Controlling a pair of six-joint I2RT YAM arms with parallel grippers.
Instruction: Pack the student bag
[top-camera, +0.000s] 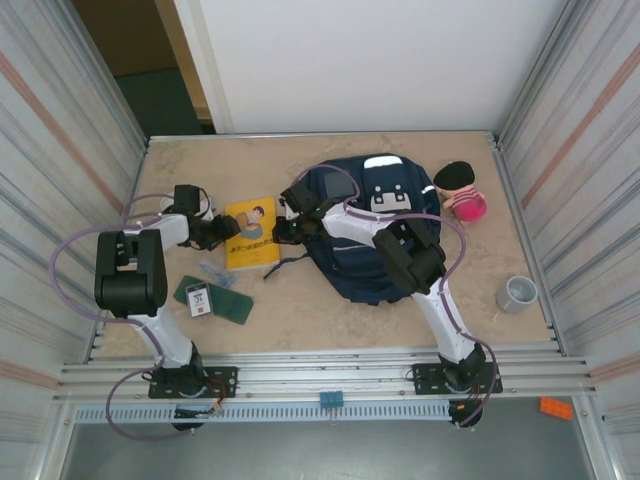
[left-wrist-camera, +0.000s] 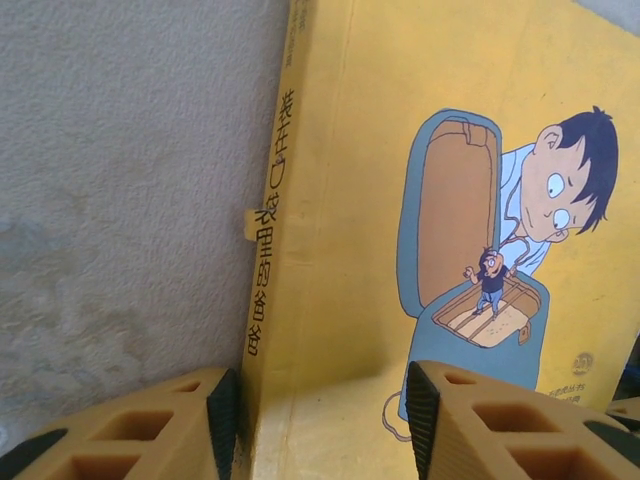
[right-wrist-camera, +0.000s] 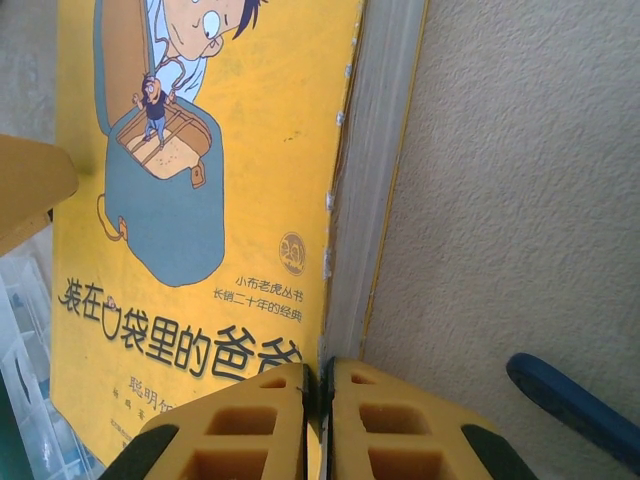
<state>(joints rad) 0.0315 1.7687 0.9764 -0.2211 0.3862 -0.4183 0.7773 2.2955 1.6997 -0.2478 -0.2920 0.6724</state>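
Note:
The student bag (top-camera: 350, 275), a navy backpack, lies at mid table under my right arm. Left of it a yellow picture book (top-camera: 251, 232) lies flat between both grippers. My right gripper (top-camera: 283, 232) is shut on the book's (right-wrist-camera: 200, 200) open-side edge, its pads (right-wrist-camera: 312, 400) pinching the thin cover beside the white pages. My left gripper (top-camera: 222, 232) is at the spine side. In the left wrist view it stands open (left-wrist-camera: 320, 430), with one pad (left-wrist-camera: 222, 418) against the spine and the other over the book's cover (left-wrist-camera: 420, 200).
A green case (top-camera: 215, 300) with a white card and a clear plastic piece (top-camera: 217, 270) lie in front of the book. A pink and black plush (top-camera: 460, 190) sits right of the bag, and a grey cup (top-camera: 518, 293) stands near the right wall. A blue strap (right-wrist-camera: 575, 405) trails beside my right gripper.

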